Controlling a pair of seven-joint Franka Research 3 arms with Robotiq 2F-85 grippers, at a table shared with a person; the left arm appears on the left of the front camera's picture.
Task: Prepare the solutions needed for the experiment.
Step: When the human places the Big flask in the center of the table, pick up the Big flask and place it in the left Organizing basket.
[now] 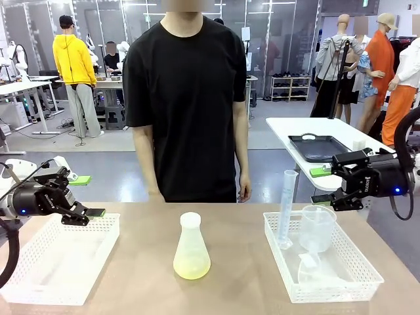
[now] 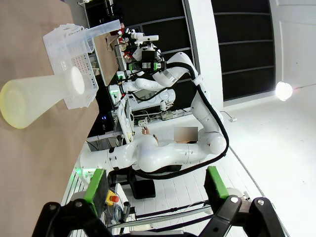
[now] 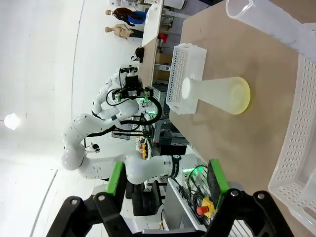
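Hovering over the far edge of the left basket [image 1: 46,295], the left gripper [image 1: 87,195] points toward table centre. Fingers spread wide, nothing between the green pads. Left wrist view confirms this: left gripper [image 2: 155,185] open, both pads apart, with only air and the far background between them.

Table [image 1: 138,289] centre: a conical flask [image 1: 191,252] stands upright, on bare tabletop, well apart from both baskets. The solution [image 1: 191,268] sits in its base, a shallow pale yellow layer. A white cap [image 1: 190,220] is on the neck. Left wrist view shows the flask [image 2: 39,94] sideways with the solution [image 2: 12,108] at its wide end, and the right basket [image 2: 69,54] beyond it. A person [image 1: 187,98] in a black shirt stands at the far side, directly behind the flask, arms down.

In the right basket [image 1: 338,292], a tall clear cylinder [image 1: 287,210] stands upright at the left side, with a clear beaker [image 1: 317,226] just beside it. Another clear piece [image 1: 307,266] lies in front of them; I cannot tell what kind.

The right gripper [image 1: 323,185] hangs above the far right corner of that basket, aimed toward table centre. Fingers apart, holding nothing. Right wrist view shows the right gripper [image 3: 166,182] open, and past it the flask [image 3: 217,94], the solution [image 3: 242,96], the cylinder [image 3: 266,22] and the left basket [image 3: 185,79].
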